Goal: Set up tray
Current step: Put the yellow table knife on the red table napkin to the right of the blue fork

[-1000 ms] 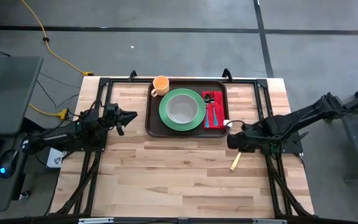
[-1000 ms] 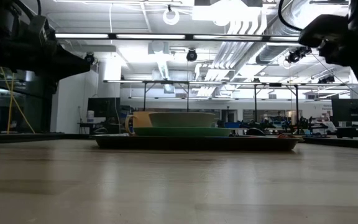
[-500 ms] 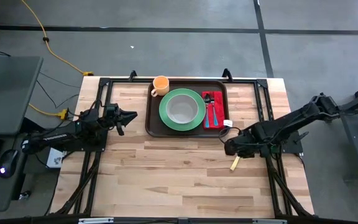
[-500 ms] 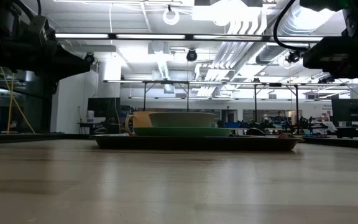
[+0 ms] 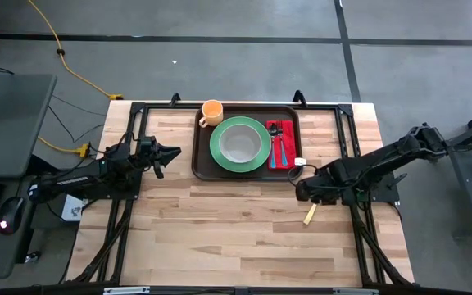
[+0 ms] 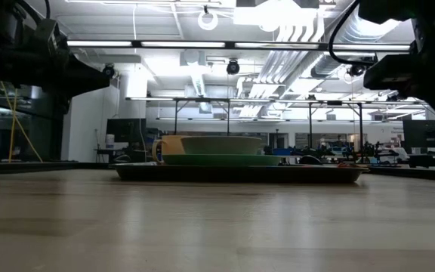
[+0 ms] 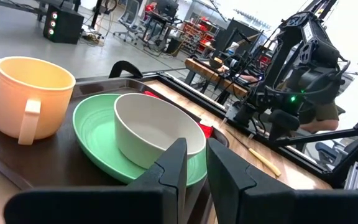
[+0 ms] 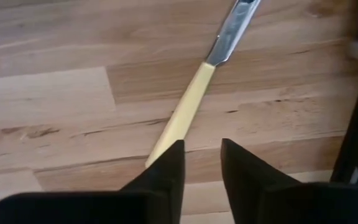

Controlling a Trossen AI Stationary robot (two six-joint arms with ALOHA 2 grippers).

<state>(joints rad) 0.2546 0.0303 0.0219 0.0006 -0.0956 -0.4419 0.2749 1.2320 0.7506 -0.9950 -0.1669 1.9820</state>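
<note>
The dark brown tray [image 5: 201,161] lies at the table's far middle. It carries a green plate [image 5: 220,152] with a white bowl [image 5: 240,144], an orange mug [image 5: 211,112] and a red napkin [image 5: 280,147] with cutlery on it. A knife with a yellow handle [image 5: 310,214] lies flat on the wood, near and right of the tray. My right gripper [image 5: 301,191] hovers just beside it, narrowly open, and in its wrist view the knife's handle [image 8: 180,117] ends just ahead of my fingertips. My left gripper [image 5: 174,152] waits left of the tray, partly open.
A black metal frame [image 5: 344,131] runs along the table's far, left and right sides. Bare wood [image 5: 220,238] fills the near half of the table. Beyond the table, the low view shows a workshop room with benches.
My right gripper has moved mainly down, ending over the wood beside the knife. The knife and the things on the tray have kept still.
</note>
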